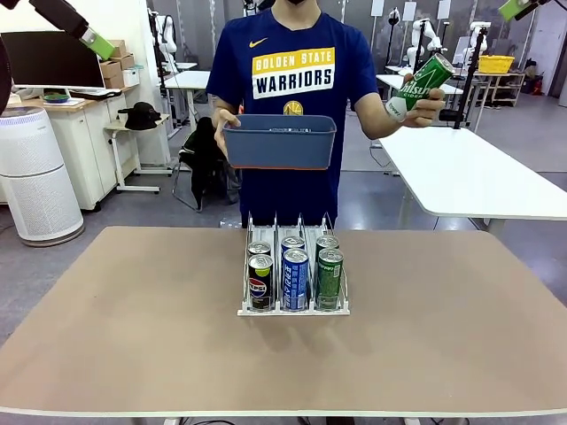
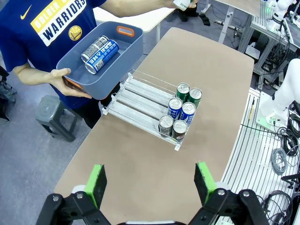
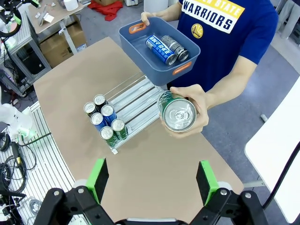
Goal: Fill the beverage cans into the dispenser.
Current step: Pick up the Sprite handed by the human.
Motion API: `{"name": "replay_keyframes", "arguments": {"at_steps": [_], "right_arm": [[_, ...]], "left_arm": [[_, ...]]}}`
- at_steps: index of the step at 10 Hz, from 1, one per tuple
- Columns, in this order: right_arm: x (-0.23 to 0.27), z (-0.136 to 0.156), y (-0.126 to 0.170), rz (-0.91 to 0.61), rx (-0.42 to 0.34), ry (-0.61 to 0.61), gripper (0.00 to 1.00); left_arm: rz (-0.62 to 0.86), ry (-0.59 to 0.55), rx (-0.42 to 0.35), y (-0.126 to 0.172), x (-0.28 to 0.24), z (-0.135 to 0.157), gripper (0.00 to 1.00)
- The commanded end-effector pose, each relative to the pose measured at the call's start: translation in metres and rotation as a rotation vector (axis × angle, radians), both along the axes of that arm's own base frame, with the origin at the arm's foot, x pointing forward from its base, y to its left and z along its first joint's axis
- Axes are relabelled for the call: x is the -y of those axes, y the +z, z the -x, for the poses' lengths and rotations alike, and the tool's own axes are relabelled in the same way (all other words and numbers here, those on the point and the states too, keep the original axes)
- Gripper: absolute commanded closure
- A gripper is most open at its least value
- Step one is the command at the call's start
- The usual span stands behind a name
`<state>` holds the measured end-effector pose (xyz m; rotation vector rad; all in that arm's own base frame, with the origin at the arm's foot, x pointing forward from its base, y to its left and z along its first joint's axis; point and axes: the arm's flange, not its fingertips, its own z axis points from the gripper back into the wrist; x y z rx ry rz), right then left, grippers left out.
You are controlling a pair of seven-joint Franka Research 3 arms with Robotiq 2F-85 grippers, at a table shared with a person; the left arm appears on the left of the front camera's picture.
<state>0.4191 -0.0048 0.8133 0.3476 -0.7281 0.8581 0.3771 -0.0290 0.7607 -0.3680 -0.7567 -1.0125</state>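
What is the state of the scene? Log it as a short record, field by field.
dispenser: on the table, rear of lanes bare
lanes: two black Pepsi cans, two blue cans, two green cans, upright at the front lip
bin: dark blue, held by the person behind the dispenser, two loose cans lying inside
offer: green can held out in the other hand
left gripper: open, holding nothing
right gripper: open, facing the green can
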Motion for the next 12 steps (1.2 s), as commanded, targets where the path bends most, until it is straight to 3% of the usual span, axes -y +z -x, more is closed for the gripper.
{"name": "replay_keyframes", "arguments": {"at_steps": [1, 3, 6, 7, 12], "right_arm": [[0.003, -0.035, -0.001, 0.006, -0.056, 0.036, 0.0], [0.007, -0.06, -0.005, 0.027, -0.093, 0.062, 0.0], [-0.004, -0.085, -0.022, 0.046, -0.073, 0.035, 0.0], [-0.006, -0.091, -0.025, 0.041, -0.117, 0.076, 0.0], [-0.021, -0.116, -0.059, -0.001, -0.163, 0.109, 0.0]], "left_arm": [[-0.009, 0.007, -0.009, -0.001, 0.0, 0.0, 0.0], [-0.009, 0.007, -0.009, -0.001, 0.0, 0.0, 0.0], [-0.009, 0.007, -0.009, -0.001, 0.0, 0.0, 0.0], [-0.009, 0.007, -0.009, -0.001, 0.0, 0.0, 0.0], [-0.009, 0.007, -0.009, -0.001, 0.0, 0.0, 0.0]]}}
